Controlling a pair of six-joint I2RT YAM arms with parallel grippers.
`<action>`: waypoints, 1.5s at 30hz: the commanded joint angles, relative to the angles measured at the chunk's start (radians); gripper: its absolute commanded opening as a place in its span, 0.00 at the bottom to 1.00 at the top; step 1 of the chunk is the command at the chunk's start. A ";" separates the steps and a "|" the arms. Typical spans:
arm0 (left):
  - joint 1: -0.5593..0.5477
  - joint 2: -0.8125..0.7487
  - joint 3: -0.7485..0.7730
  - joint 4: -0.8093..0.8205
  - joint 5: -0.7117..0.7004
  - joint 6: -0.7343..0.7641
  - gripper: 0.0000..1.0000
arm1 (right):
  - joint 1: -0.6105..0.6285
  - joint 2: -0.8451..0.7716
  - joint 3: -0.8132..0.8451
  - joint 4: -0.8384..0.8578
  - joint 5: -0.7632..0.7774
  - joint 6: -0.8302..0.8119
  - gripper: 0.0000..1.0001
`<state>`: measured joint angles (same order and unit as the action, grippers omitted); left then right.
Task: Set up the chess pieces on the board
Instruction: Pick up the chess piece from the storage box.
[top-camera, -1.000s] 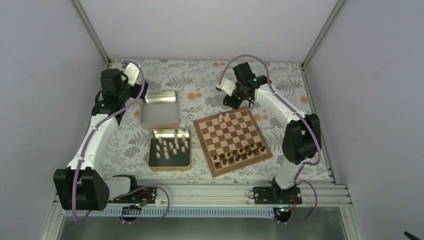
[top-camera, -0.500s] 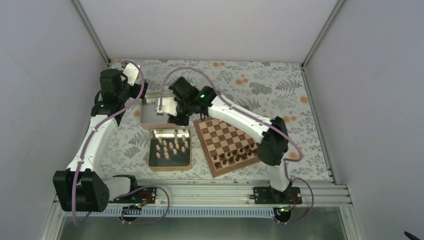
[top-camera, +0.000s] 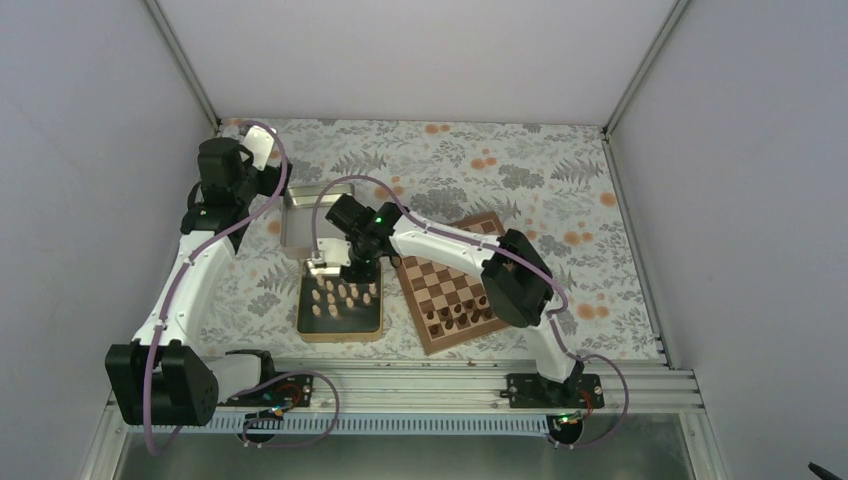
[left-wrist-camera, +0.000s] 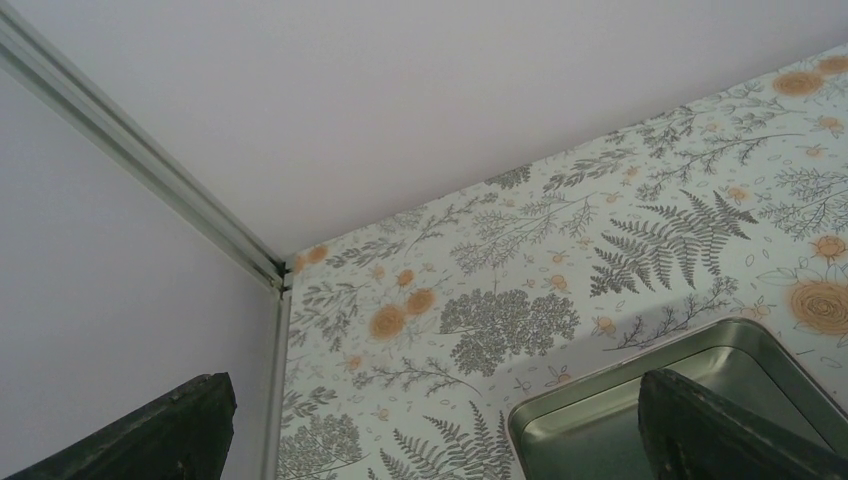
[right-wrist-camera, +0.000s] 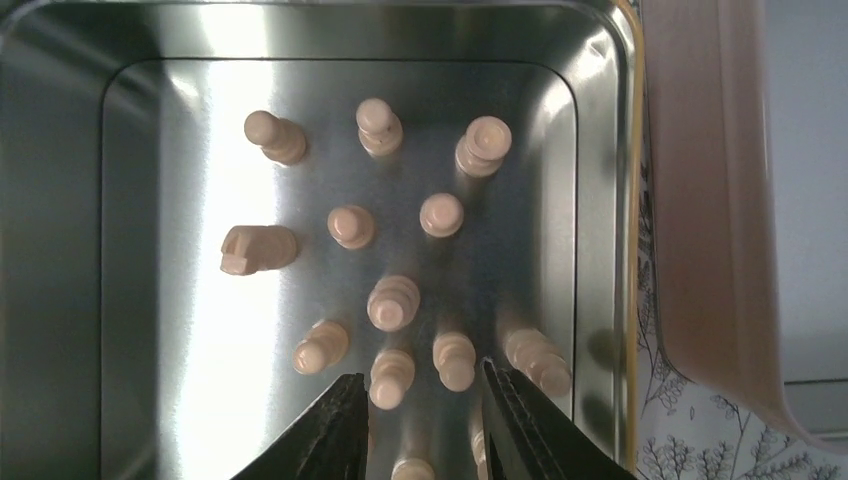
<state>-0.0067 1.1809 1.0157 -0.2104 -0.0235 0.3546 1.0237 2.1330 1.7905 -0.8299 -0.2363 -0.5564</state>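
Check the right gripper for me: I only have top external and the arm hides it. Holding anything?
Observer: No. The right wrist view shows the right gripper open above the pale pieces in the tin, gripping none.
Operator: Pieces upright?
Observer: Most look upright. I cannot tell for the knight-shaped one from overhead.
Operator: Left gripper?
Observer: The left gripper is open and empty, facing a corner of the other tin.
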 joint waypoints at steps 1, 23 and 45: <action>0.005 -0.001 0.001 0.022 -0.010 -0.008 1.00 | 0.020 0.032 0.005 0.033 -0.033 0.009 0.32; 0.012 -0.026 -0.012 0.026 0.003 -0.008 1.00 | 0.052 0.110 0.021 0.078 0.030 0.000 0.29; 0.017 -0.017 -0.001 0.023 0.022 -0.008 1.00 | 0.030 -0.061 0.048 0.041 0.035 0.016 0.11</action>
<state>0.0048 1.1713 1.0088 -0.2047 -0.0139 0.3546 1.0702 2.1822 1.8057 -0.7696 -0.2176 -0.5488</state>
